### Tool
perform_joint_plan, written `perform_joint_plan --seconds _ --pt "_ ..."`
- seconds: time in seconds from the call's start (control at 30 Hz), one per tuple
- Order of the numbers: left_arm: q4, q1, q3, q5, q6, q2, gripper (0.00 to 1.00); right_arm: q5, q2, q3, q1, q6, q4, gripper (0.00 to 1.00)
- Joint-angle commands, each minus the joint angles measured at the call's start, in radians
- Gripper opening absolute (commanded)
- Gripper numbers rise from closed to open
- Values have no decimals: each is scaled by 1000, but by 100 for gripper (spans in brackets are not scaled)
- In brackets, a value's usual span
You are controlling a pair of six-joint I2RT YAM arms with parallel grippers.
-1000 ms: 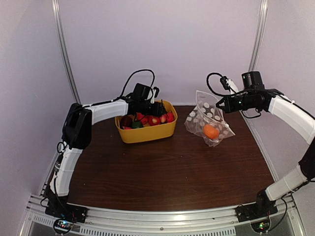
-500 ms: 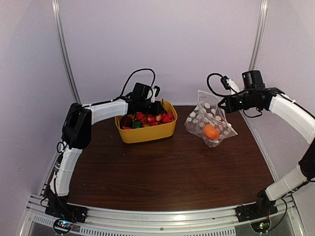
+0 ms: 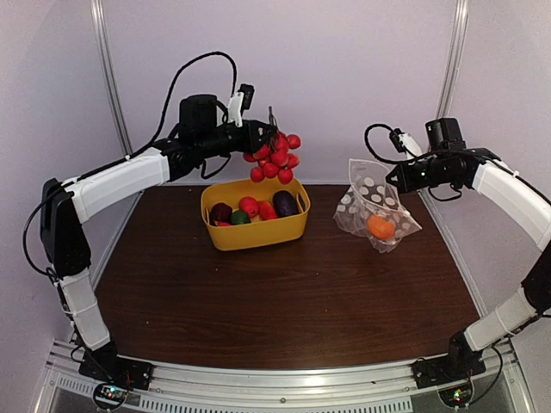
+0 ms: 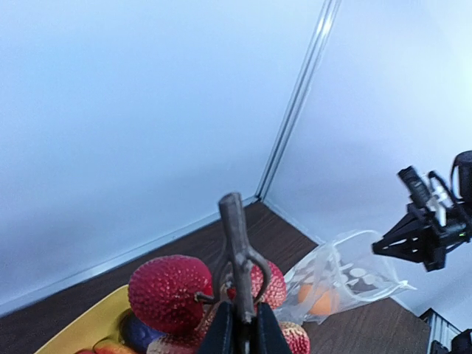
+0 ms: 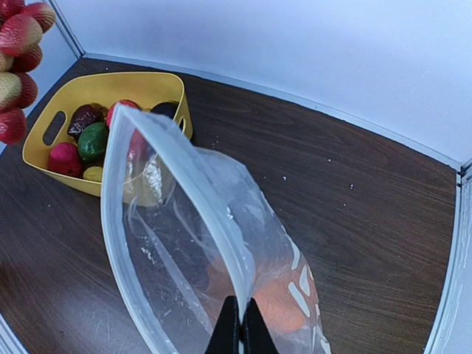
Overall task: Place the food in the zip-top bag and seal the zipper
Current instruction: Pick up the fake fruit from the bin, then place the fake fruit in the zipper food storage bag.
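Note:
My left gripper [image 3: 269, 132] [image 4: 243, 318] is shut on the brown stem [image 4: 237, 251] of a bunch of red bumpy fruits [image 3: 275, 157], part of the food. The bunch hangs in the air above the yellow tub [image 3: 256, 232]. More food lies in the tub: dark purple [image 3: 285, 203], green [image 3: 239, 218] and red pieces. At the right my right gripper [image 3: 393, 181] [image 5: 238, 308] is shut on the mouth edge of the zip-top bag [image 3: 375, 213] [image 5: 184, 243]. It holds the bag up with its mouth gaping. The zipper [image 5: 184, 173] is unsealed. An orange [image 3: 380, 227] sits inside the bag.
The yellow tub [image 5: 103, 87] stands at the back middle of the dark wooden table [image 3: 293, 301]. White walls and metal corner rails [image 3: 112, 86] close in the back and sides. Cables loop above both wrists.
My left gripper has shut on the bunch's stem and lifted it up out of the tub. The right gripper and bag have drifted slightly right.

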State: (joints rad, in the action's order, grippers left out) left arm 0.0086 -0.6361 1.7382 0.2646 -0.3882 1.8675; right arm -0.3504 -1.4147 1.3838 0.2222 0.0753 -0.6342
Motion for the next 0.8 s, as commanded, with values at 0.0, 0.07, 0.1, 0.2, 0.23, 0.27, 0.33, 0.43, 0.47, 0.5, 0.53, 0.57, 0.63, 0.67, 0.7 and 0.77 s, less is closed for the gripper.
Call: perform_joint_plan --seconds 0.0,0.07,0.1,0.2,0.23,0.27,0.33,0.43,0.47,0.5,0.53,0.57,0.63,0.67,0.7,0.77 --pt "162 -40 -65 92 -35 -48 1 -17 0 2 -1 -17 -5 0" --pt "246 -58 -105 105 -86 -77 0 -24 2 -11 3 -26 -2 0" --pt "291 -68 -122 114 -121 -84 0 -27 1 -15 9 -30 -2 0" --pt "386 -97 -137 155 -216 -77 0 -44 -12 -25 27 -40 -7 0" --pt "421 -111 -147 155 -241 -72 0 -55 -13 -28 32 -48 -4 0" --pt "471 -126 -163 150 -273 -69 0 -64 -16 -31 34 -59 4 0" --pt "590 -157 -199 136 -342 -49 0 -80 -23 -37 46 -75 24 0" --pt "764 -194 -214 117 -453 0 0 -120 -42 -37 60 -123 46 0" --pt "817 -202 -219 105 -494 18 0 -137 -47 -36 60 -140 53 0" --pt "896 -209 -226 89 -533 36 0 -154 -51 -35 60 -153 63 0" --pt "952 -213 -232 70 -578 56 0 -169 -51 -36 61 -166 75 0" --pt "1002 -216 -235 55 -618 78 0 -185 -50 -39 61 -180 85 0" --pt "1097 -220 -229 29 -715 125 0 -219 -53 -43 61 -205 102 0" --pt "1126 -222 -218 19 -745 150 0 -238 -55 -44 62 -215 106 0" --pt "1152 -225 -206 10 -769 173 0 -263 -56 -45 61 -223 111 0" --pt "1190 -231 -183 -9 -786 212 0 -312 -52 -52 61 -244 128 0"
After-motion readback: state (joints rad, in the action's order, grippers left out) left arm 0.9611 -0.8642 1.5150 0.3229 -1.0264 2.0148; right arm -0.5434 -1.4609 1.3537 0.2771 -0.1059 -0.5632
